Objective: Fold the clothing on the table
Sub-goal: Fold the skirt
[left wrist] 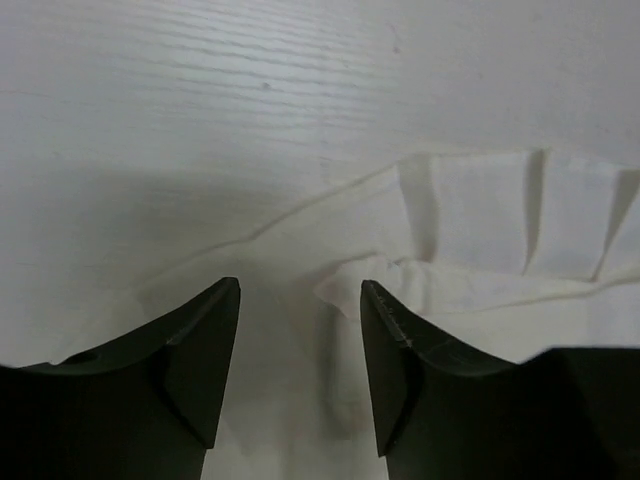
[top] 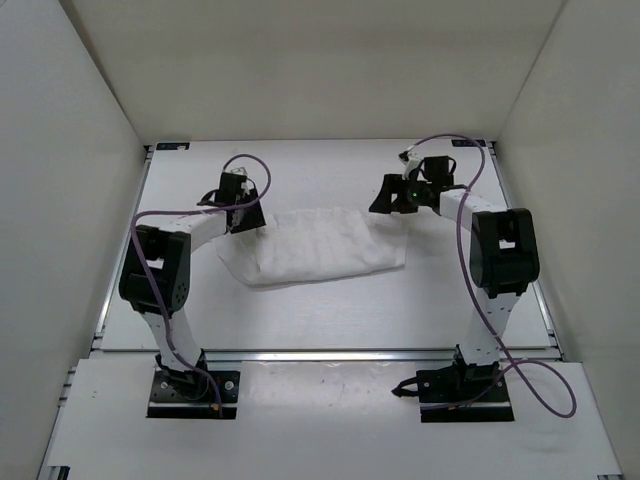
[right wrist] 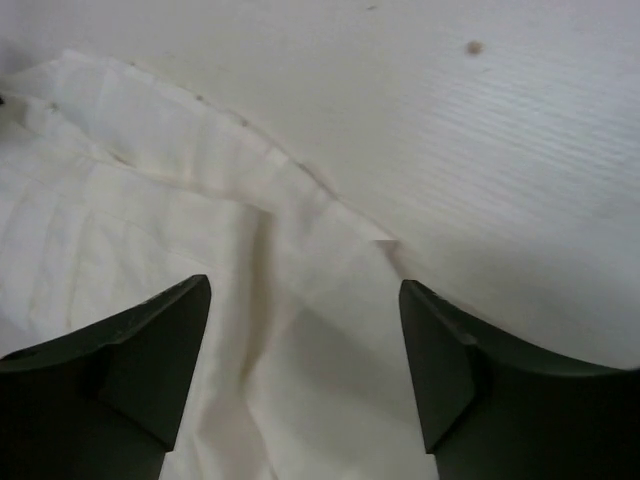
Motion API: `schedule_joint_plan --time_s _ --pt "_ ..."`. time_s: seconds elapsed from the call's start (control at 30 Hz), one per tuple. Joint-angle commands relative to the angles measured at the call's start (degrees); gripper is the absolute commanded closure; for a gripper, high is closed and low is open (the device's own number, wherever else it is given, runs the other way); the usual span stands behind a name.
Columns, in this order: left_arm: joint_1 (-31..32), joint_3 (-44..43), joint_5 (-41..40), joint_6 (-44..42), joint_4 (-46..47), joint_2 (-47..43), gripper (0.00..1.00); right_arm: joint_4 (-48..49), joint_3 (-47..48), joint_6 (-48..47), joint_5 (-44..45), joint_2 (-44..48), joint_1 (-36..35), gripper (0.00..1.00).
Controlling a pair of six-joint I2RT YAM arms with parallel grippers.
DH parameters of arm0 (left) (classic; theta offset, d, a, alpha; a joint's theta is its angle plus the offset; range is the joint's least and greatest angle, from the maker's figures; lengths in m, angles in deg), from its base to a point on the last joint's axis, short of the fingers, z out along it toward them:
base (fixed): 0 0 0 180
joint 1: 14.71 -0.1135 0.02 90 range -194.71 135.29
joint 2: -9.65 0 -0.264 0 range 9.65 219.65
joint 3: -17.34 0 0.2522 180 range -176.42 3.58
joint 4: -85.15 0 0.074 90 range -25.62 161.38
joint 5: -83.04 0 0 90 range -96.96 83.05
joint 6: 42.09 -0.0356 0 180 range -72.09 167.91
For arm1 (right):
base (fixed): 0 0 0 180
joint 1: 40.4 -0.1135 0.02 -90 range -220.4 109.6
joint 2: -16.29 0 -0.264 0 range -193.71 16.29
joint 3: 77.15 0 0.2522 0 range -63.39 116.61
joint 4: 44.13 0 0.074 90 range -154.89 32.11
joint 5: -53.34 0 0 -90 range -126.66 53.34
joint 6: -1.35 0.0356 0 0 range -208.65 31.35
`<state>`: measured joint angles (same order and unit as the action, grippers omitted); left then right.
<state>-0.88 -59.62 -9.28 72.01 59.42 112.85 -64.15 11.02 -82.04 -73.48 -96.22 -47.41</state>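
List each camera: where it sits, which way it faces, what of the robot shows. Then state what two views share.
Top external: above and behind the bases, looking down on the matte white table; both arms, left gripper and right gripper show.
Left wrist: on the left arm, looking past its open fingers at the white pleated fabric clothing.
Right wrist: on the right arm, open fingers over the clothing's right end.
Shared: both wrist views show clothing on table.

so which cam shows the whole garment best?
Top external: the clothing lies entirely in frame, nearly all its outline visible. Left wrist shows only a pleated edge; right wrist only one edge and corner.
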Motion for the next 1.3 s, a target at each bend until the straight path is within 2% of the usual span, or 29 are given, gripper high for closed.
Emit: schedule_joint_plan --time_s 0.0,0.03,0.07,0.1,0.2,0.27,0.33,0.37,0.43,0.57,0.73,0.97,1.27 --pt "-1.9 -5.1 2.0 -1.9 -6.3 -0.5 0.37 -1.6 0.9 -1.1 3.9 3.5 1.5 0.24" --pt "-1.7 -5.7 2.1 -2.1 -6.7 -1.3 0.29 -1.9 -0.5 -1.1 4.5 5.7 1.5 0.21" --pt "-1.6 -6.4 1.5 -2.6 -7.4 -2.3 0.16 -2.5 -1.2 -1.0 6.2 6.5 1.0 0.13" --pt "-0.7 -6.9 -0.2 -3.4 -8.7 -3.0 0.09 -2.7 -3.1 -1.6 8.3 8.6 0.7 0.1" --pt "1.0 -9.0 -0.6 -6.1 -13.4 -6.6 0.15 -6.9 -6.9 -2.7 11.9 14.2 -0.5 0.08" --pt "2.6 -7.2 0.8 -5.6 -14.8 -9.8 0.26 -7.3 -10.3 -2.4 12.5 17.5 -0.7 0.07" --pt "5.9 -3.6 2.1 -4.2 -13.0 -13.8 0.62 -5.3 -15.6 0.2 11.2 20.0 -0.3 0.08" --pt "6.7 -0.6 1.4 -3.5 -11.6 -16.4 0.69 -4.4 -18.1 1.0 9.8 21.6 0.1 0.07" --pt "9.1 4.1 3.0 -0.4 -9.5 -20.0 1.0 -3.2 -21.0 3.9 9.5 23.9 0.5 0.08" --pt "10.8 12.2 8.2 3.1 -5.4 -23.1 1.0 -2.1 -24.2 4.5 10.4 27.5 -1.1 0.09" --pt "10.3 16.2 10.6 4.7 -1.7 -19.1 1.0 1.1 -26.8 7.7 8.3 28.3 -0.1 0.14" --pt "5.2 10.8 12.5 3.5 -2.9 -8.0 1.0 -3.0 -25.0 4.8 13.9 26.3 0.7 0.05" --pt "3.6 7.6 19.3 5.4 -3.1 -0.6 1.0 -3.9 -19.6 3.6 11.5 18.4 0.3 0.01"
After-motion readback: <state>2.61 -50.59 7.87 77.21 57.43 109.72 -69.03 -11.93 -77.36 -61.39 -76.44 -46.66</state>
